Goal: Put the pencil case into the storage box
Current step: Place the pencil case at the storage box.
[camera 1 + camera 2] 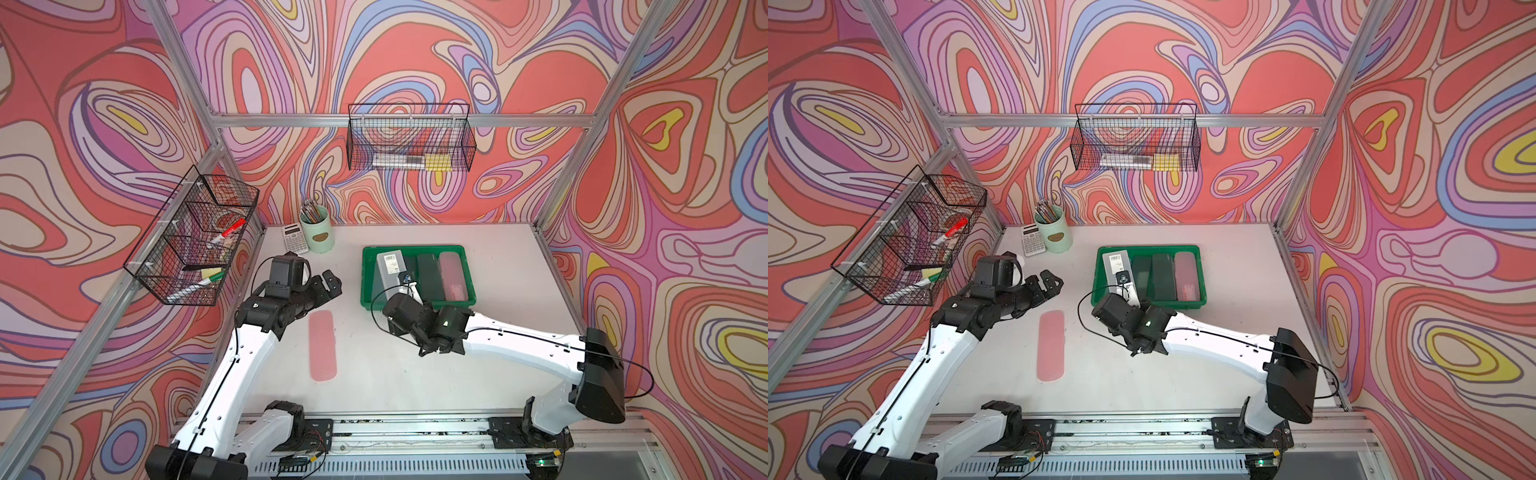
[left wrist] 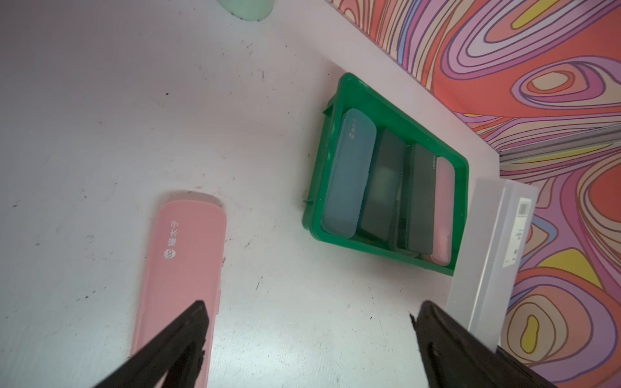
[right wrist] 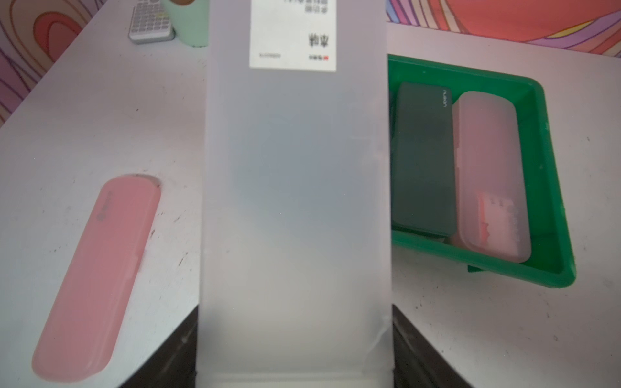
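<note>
Placement in hand, judging by the layout. Grip by the right fingers (image 3: 174, 356), clenched on the near end of the frosted pencil case (image 3: 295, 201), held raised over the left side of the storage box (image 1: 415, 251), labelled end toward the back rim. Nothing in the left fingers (image 2: 174, 346), spread wide, hovering near one end of the pink pencil case (image 1: 322, 345), flat on the tabletop (image 1: 395, 386) and well apart from the box.

In the box, side by side: a blue case (image 2: 349, 174), dark cases (image 2: 420, 198), a translucent pink case (image 3: 490, 174). Little bare floor visible there, so expect to rest on top of the blue case rather than beside it.

Keep the long axis parallel to the cases below. Check for level before lowering. Lower slowly, clearing the near rim with the fingers. Bring the whole length inside the rim; near-end overhang not decidable from the top views. Loosen only on contact, or just above it. Lift straight up afterwards, without dragging. Likely to slide, smooth plastic on smooth plastic, so avoid any sideways push on the way out.
</note>
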